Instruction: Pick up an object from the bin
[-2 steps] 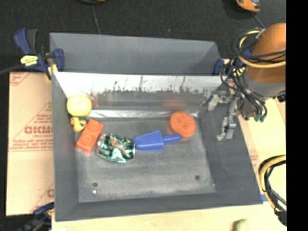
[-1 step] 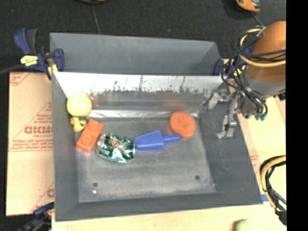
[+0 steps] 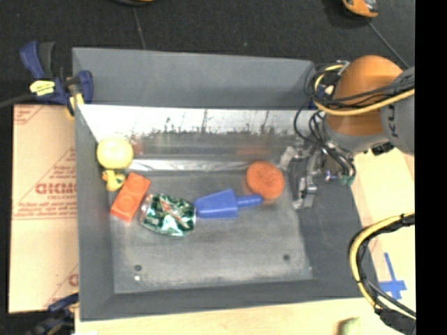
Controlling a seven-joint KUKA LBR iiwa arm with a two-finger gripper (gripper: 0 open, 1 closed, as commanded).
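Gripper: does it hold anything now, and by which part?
Nothing appears held. The gripper hangs at the right of the bin, beside the round orange thing, not around it.

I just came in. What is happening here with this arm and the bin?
A robot arm reaches into the grey bin from the right. Its gripper is down at the bin's right side, close beside an orange round disc on the floor. A blue piece, a crumpled green wrapper, an orange block and a yellow ball lie further left.
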